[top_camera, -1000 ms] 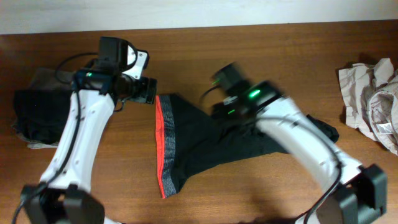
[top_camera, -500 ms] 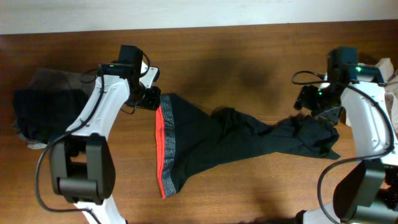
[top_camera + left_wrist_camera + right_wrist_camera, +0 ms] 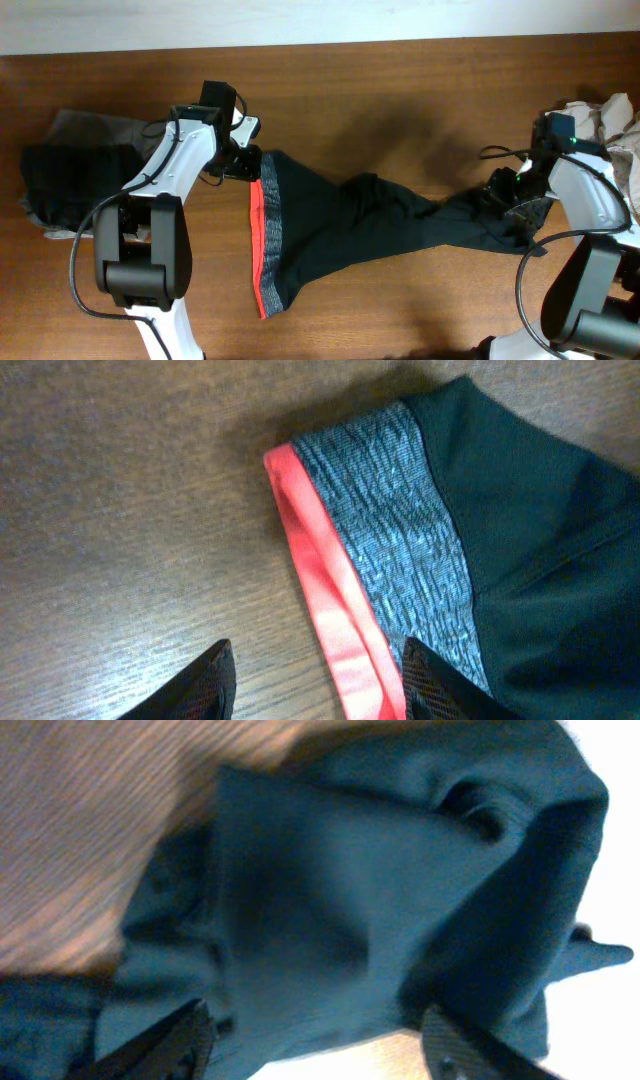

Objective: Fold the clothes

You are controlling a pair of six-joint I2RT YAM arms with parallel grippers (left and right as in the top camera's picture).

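Note:
Black leggings (image 3: 330, 230) lie stretched across the table, their grey waistband (image 3: 400, 510) with its red-orange lining (image 3: 320, 580) at the left. My left gripper (image 3: 243, 165) is at the waistband's far corner. In the left wrist view it is open (image 3: 315, 690), low over the table, and the red edge runs between its fingertips. My right gripper (image 3: 508, 198) is over the bunched leg ends (image 3: 330, 890) at the right. It is open too (image 3: 320, 1050), with dark fabric lying between its spread fingers.
A heap of dark and grey clothes (image 3: 70, 180) sits at the left edge of the table. Crumpled beige clothes (image 3: 600, 130) lie at the far right, close behind the right arm. A white wall (image 3: 320, 20) borders the table's far side.
My right arm has swung from the middle of the leggings to their right end, and the legs still lie drawn out rightward. My left gripper has settled at the waistband corner with narrower jaws.

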